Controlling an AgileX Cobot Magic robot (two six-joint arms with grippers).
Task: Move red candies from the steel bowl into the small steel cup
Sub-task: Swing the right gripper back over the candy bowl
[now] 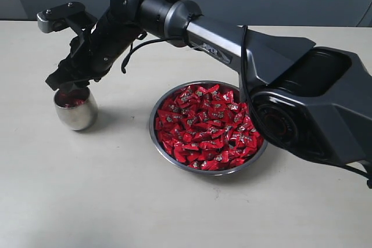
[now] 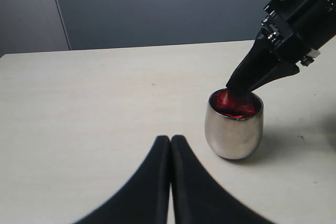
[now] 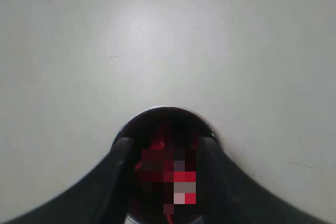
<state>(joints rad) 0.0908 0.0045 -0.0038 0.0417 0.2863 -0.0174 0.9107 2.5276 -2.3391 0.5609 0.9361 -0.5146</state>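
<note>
Heaped in the wide, shallow dish of shiny steel near the middle of the pale worktop: small candies in shiny red foil with twisted ends, filling it almost rim to rim. Judged light, crinkly and slippery in that foil, giving a little under pressure but hardly fragile. Best pinched across the plump middle rather than by a twisted end, and taken off the top of the heap so as not to drag neighbours along. Toward the left edge of the worktop, apart from the dish, the small, rounded cup of polished steel, already showing red inside. Dipped tips-first into its mouth, the right gripper. Seen from its own wrist, black jaws spread apart, one at each side of the opening, clamping nothing that can be made out. Red between them, too blocky to tell a dropped sweet from one touching a finger. Pressed together on nothing, meanwhile, the left gripper, raised over bare worktop near the cup.
</note>
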